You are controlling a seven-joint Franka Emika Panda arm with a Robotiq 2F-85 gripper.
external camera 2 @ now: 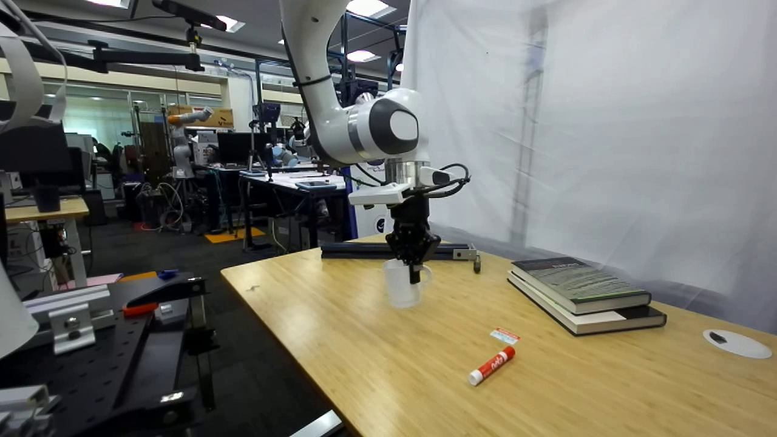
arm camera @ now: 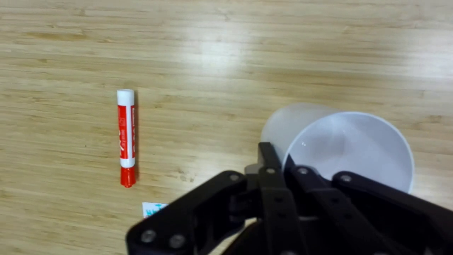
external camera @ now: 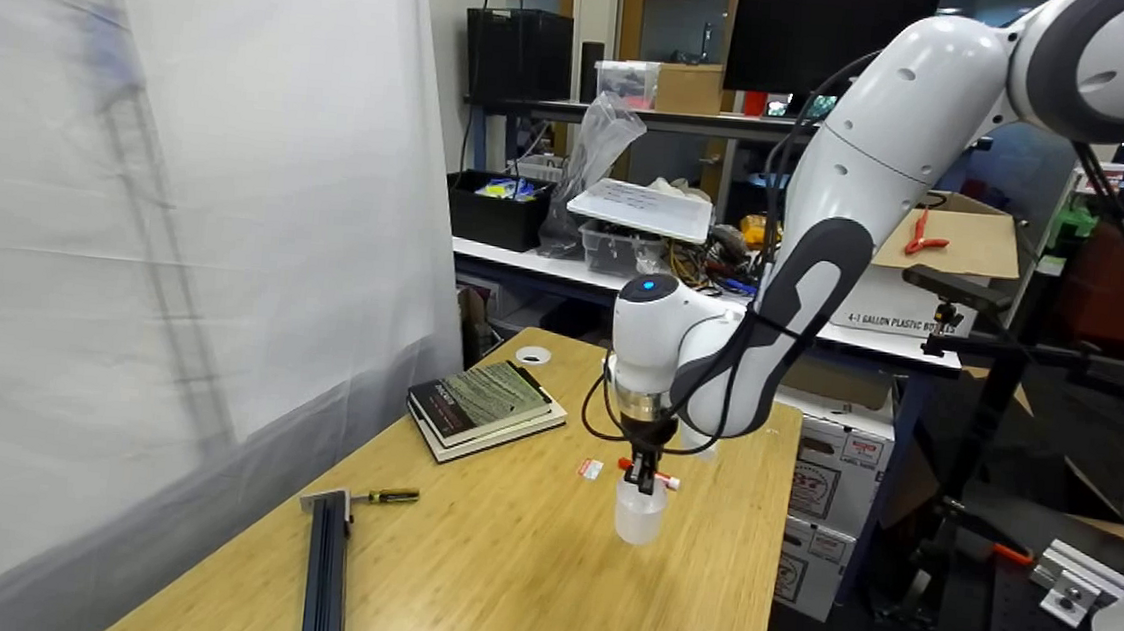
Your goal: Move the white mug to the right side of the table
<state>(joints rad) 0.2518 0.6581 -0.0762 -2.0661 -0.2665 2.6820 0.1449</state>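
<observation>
The white mug (external camera: 639,513) is upright over the wooden table (external camera: 502,572) in both exterior views. It also shows in an exterior view (external camera 2: 400,285), with its handle (external camera 2: 427,275) on the right. My gripper (external camera: 644,481), also in an exterior view (external camera 2: 415,274), points down at the mug's rim. In the wrist view the gripper (arm camera: 277,157) is shut on the mug wall, one finger outside and one inside the mug (arm camera: 357,148). The mug's open mouth faces the camera. Its base is clear of the table.
A red and white marker (external camera 2: 493,365) and a small label (external camera 2: 505,335) lie on the table. Two stacked books (external camera 2: 583,291) lie near the white curtain (external camera: 178,225). A dark metal rail (external camera: 326,578), a screwdriver (external camera: 392,496) and a white disc (external camera 2: 737,344) are also on the table.
</observation>
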